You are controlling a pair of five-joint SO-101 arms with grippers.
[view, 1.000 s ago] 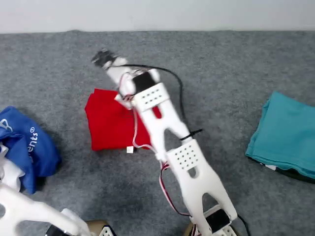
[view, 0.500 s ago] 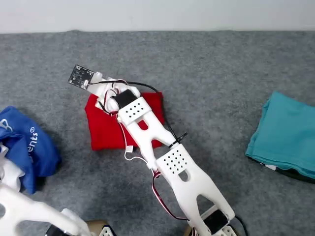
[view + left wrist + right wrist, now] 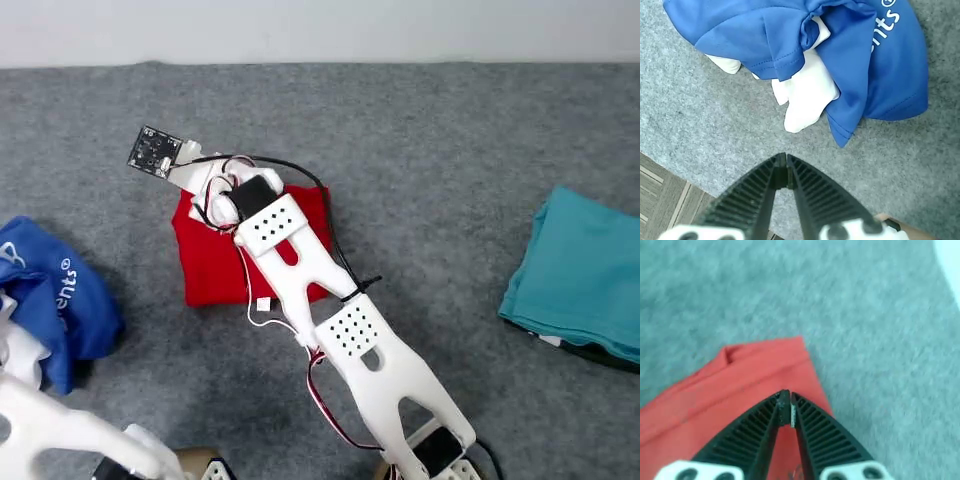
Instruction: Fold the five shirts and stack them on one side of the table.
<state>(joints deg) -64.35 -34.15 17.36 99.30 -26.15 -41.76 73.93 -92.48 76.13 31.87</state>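
Note:
A folded red shirt (image 3: 215, 265) lies on the grey carpet left of centre. My right arm (image 3: 300, 265) stretches over it, with its wrist above the shirt's far left corner. In the right wrist view my right gripper (image 3: 785, 407) is shut just over the red shirt (image 3: 740, 385), near its edge. A crumpled blue shirt (image 3: 55, 290) with a white shirt (image 3: 15, 350) under it sits at the left edge. My left gripper (image 3: 786, 170) is shut above bare carpet beside the blue shirt (image 3: 790, 35) and the white one (image 3: 805, 95).
A folded teal shirt (image 3: 585, 275) rests on a dark one (image 3: 590, 352) at the right edge. Open grey carpet (image 3: 450, 160) lies between the red shirt and the teal stack. Wooden floor (image 3: 660, 195) shows past the carpet's edge.
My right arm has swung left, and its wrist has moved from behind the red shirt to over its far left corner. The shirts have stayed put.

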